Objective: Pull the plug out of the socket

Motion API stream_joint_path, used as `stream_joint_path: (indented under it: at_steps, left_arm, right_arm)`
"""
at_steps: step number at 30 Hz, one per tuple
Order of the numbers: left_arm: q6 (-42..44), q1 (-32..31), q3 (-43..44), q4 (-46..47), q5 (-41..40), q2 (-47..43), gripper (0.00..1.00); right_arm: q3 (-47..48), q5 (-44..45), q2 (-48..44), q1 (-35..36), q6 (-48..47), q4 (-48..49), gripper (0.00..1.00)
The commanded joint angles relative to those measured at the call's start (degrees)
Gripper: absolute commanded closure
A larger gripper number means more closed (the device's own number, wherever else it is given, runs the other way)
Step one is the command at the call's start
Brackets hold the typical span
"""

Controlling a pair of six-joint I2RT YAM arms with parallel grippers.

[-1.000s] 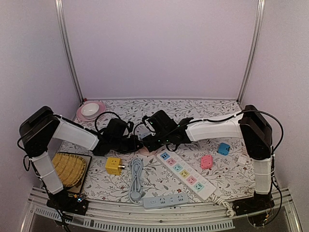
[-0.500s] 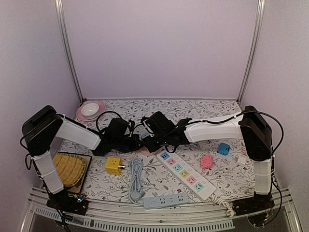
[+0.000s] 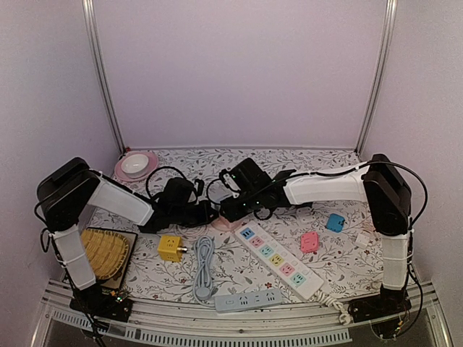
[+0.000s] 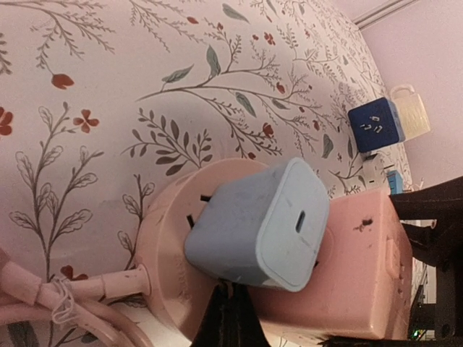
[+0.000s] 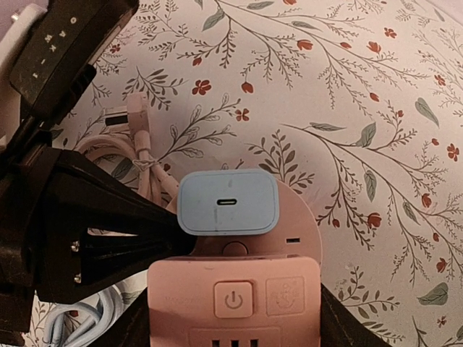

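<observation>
**Plug sits in the socket, with fingers on both sides**

The pale blue plug (image 5: pixel 227 202) stands on the round pink face of the socket (image 5: pixel 235 296), near the middle of the floral tabletop (image 5: pixel 347 108). Whether its pins are fully home cannot be told.

The left fingers (image 4: pixel 221 329) are clenched tight with nothing between them. In the left wrist view they come up from the bottom edge as one dark wedge. Its tip is right under the plug (image 4: pixel 257 224), against the round rim of the socket (image 4: pixel 362 260). In the right wrist view the same wedge (image 5: pixel 108 238) points in from the left and its tip meets the plug's lower left corner.

The right fingers (image 5: pixel 134 325) grasp the socket's square pink block, one dark finger hard against each side. The plug lies just beyond their tips, apart from them.

A pink cable (image 5: pixel 145 155) lies bundled on the tabletop to the left of the plug.

The plug's outer face carries no writing, only a small slot in its middle. The socket block has a square button with a power symbol (image 5: pixel 233 299). Beside it is a second square with a faint emblem too soft to read. The black casing (image 5: pixel 54 43) at the top left of the right wrist view bears a few small pale marks.
</observation>
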Motion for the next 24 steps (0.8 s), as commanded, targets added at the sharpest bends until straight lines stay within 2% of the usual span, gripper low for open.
stream_joint_path:
  at_steps: [1, 7, 13, 15, 21, 24]
  left_arm:
    - [0.08, -1.38, -2.96, -12.44, -1.25, 5.15, 1.00]
    - [-0.25, -1.67, -2.93, -12.23, -1.29, 5.95, 1.00]
    - [-0.31, -1.83, -2.97, -12.21, -1.36, 6.31, 1.00]
    - [-0.38, -1.80, -2.97, -12.22, -1.43, 6.31, 1.00]
    - [-0.30, -1.91, -2.87, -12.14, -1.57, 6.53, 1.00]
    - [-0.30, -1.87, -2.93, -12.05, -1.61, 6.57, 1.00]
  right_arm:
    - [0.78, -0.59, -4.77, 0.68, 2.67, 4.11, 0.76]
    - [3.12, 10.50, -3.52, 6.46, -3.66, 3.34, 0.76]
    - [3.09, 11.95, -3.59, 6.66, -4.94, 3.38, 0.76]
    - [2.81, 10.55, -4.15, 6.00, -4.64, 3.37, 0.76]
    - [0.33, -2.92, -6.25, 0.10, 0.63, 4.41, 0.76]
    - [-1.57, -6.54, -7.35, -1.46, 3.31, 6.27, 0.76]
